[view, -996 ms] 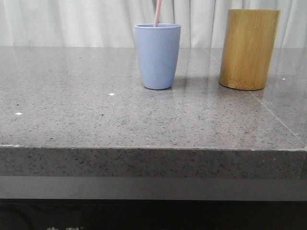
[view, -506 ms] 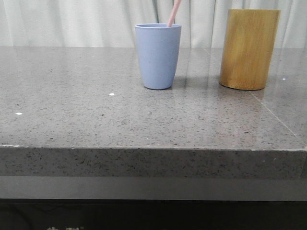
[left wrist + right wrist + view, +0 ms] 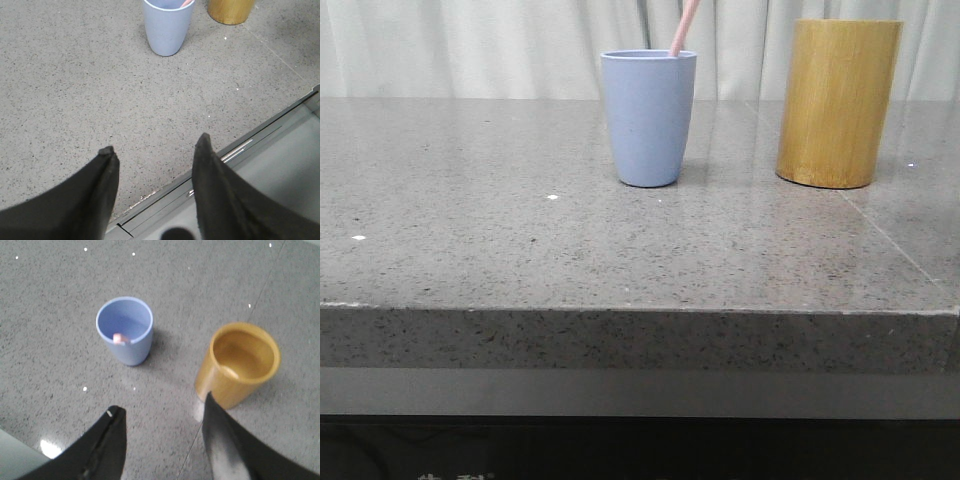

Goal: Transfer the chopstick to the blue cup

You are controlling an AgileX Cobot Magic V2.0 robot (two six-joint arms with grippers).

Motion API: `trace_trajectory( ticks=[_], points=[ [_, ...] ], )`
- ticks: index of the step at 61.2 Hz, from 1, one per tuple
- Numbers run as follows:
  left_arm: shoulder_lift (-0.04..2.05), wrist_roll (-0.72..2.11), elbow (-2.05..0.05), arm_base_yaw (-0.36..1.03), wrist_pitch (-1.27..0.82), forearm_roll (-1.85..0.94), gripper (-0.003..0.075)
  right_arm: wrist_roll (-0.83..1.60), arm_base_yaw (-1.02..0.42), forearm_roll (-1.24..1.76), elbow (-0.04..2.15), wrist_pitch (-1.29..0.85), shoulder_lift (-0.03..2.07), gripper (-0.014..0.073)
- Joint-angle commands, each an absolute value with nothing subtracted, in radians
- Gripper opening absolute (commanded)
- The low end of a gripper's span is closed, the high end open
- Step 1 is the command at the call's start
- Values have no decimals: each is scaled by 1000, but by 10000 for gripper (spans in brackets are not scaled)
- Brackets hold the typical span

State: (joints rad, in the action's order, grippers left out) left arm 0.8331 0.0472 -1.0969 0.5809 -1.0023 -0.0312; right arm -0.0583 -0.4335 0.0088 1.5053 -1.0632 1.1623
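The chopstick point(image 3: 684, 27) was seen standing inside the blue cup point(image 3: 649, 118), leaned against the rim on the side of the bamboo holder point(image 3: 838, 103), its top cut off by the front view's edge. The transfer was judged done. Tipping was judged the main risk: a long stick leaned on one rim of a light cup could be toppled by any nudge. The left end effector point(image 3: 152, 150) was held spread and empty over the near edge of the table point(image 3: 470, 250), well apart from the cup. The right end effector point(image 3: 165, 412) was spread and empty above both vessels. Nothing else was seen nearby.
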Motion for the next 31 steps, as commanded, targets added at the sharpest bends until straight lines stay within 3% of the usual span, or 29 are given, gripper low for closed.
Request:
trace_trajectory(
  ticks=[1, 18, 31],
  points=[
    [833, 38, -1119, 589, -928, -43, 347, -99, -428, -10, 1401, -922, 1036, 383],
    [835, 38, -1119, 589, -928, -43, 347, -138, -428, -12, 1123, -849, 770, 383],
    [835, 38, -1119, 589, -927, -43, 347, -138, -428, -90, 1029, -850, 666, 383]
  ],
)
